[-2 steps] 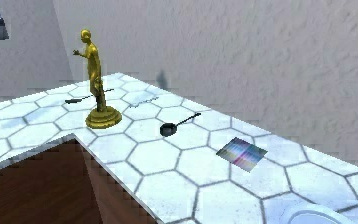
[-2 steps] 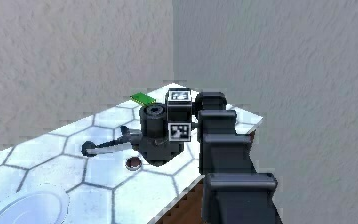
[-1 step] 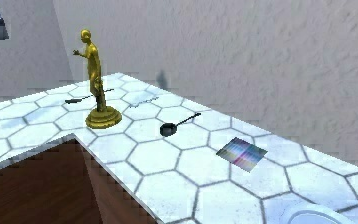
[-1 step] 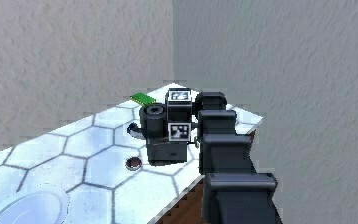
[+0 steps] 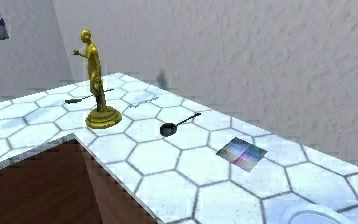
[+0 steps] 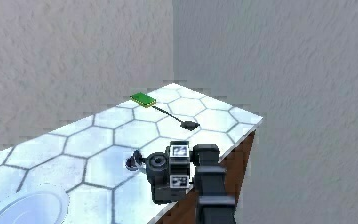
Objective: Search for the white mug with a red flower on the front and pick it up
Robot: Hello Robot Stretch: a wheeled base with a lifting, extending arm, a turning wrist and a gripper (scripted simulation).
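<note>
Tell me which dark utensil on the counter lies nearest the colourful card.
The round-bowled ladle, just left of the card; the thin utensil lies farther off, by the gold statue.

Half-seen things
A white round rim (image 5: 325, 214) is cut by the bottom edge; can't tell whether the gripper (image 6: 137, 162) holds anything.

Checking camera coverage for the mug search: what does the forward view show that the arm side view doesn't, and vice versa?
Forward view: a gold statue, a dark ladle and a multicoloured card on the countertop.
Arm side view: the arm and gripper with the countertop behind them, a flat green item and a dark long-handled utensil.
Shared: the white hexagon-tiled countertop, grey wall, wood cabinet front, and a white rounded rim at the forward view's bottom right, likely the one at the arm side view's bottom left.
</note>
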